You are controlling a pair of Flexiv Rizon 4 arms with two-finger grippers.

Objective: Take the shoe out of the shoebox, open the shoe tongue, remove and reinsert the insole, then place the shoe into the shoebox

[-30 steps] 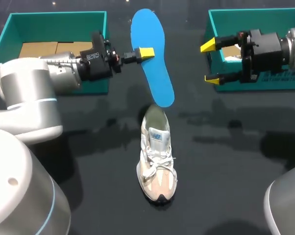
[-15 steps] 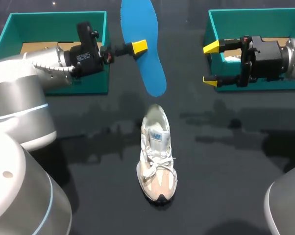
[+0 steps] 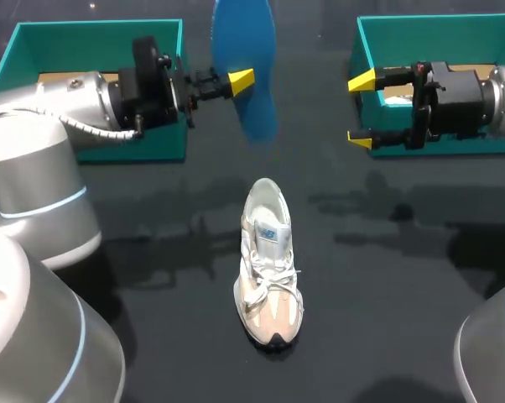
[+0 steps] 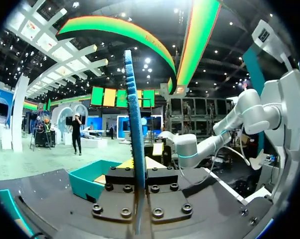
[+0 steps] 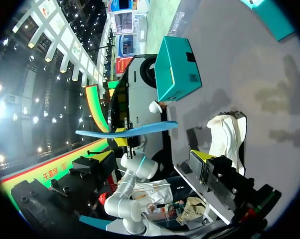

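Left claw pinches insole by its edge, in the air over the surface's far middle, shoe upright mid-surface, right claw spread beside right box; the thin grip risks the insole twisting or slipping, so it misses the shoe opening on reinsert.

Counted are one shoe, one blue insole, two teal boxes and two yellow-tipped tools.
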